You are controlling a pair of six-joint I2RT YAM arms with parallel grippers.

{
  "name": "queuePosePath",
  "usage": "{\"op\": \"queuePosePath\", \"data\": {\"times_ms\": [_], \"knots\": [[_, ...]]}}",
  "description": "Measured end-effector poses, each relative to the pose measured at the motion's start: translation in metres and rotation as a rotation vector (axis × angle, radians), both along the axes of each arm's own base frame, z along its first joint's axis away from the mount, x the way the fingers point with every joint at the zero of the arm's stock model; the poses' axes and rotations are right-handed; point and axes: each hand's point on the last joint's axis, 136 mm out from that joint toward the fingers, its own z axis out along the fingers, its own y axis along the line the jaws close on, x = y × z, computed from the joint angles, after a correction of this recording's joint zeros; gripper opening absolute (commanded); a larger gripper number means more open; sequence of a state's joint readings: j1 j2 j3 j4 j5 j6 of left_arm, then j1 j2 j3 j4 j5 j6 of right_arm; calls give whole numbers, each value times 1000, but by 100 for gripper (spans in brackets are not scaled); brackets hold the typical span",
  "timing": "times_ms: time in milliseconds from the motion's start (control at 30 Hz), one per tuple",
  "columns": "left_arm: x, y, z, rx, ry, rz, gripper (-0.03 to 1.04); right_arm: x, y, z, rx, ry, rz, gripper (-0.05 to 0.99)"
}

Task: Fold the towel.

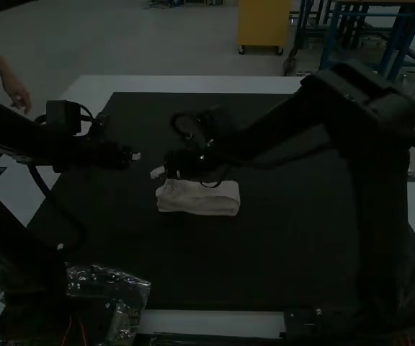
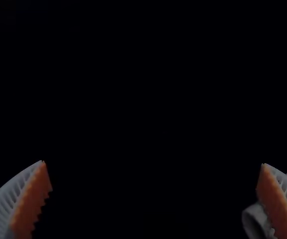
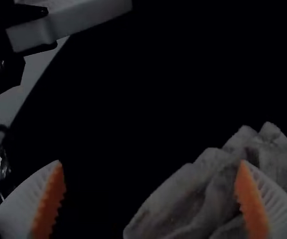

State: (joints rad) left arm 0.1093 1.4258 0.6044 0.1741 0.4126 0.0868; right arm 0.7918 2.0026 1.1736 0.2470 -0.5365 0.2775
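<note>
The light towel lies folded into a compact, narrow bundle near the middle of the black mat, its long side running left to right. My right gripper hangs just beyond the towel's left end. My left gripper is a little farther left, apart from the cloth. In the left wrist view my left gripper stands open, with a piece of towel behind one finger. In the right wrist view my right gripper is open too, one finger overlapping the layered towel end, part of the towel visible between the pads.
A clear plastic bag lies by the left arm's base at the near edge. The black mat covers most of the white table. Both arms reach inward, their grippers close to each other.
</note>
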Motion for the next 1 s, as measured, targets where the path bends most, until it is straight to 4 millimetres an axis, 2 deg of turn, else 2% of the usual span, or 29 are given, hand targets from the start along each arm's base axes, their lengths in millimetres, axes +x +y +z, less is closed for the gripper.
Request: {"op": "queuePosePath", "data": {"times_ms": [67,100,300,400,600,867,1000], "knots": [[0,0,0,-3,1,2,97,-2,-2,-1,-1,3,1,21],[0,0,0,-4,1,3,97,-4,-4,0,2,3,4,-3],[1,0,1,-7,-3,5,97,-3,-24,21,72,-50,-16,-2],[1,0,2,-10,-5,8,97,0,-32,22,89,-70,-31,-2],[1,0,2,-15,-4,11,97,-3,-43,5,89,-71,-42,-2],[1,-1,2,-21,-3,10,97,17,-51,-26,88,-74,-83,-2],[1,-1,2,-20,-3,10,97,20,-52,-43,82,-67,-89,-2]]}}
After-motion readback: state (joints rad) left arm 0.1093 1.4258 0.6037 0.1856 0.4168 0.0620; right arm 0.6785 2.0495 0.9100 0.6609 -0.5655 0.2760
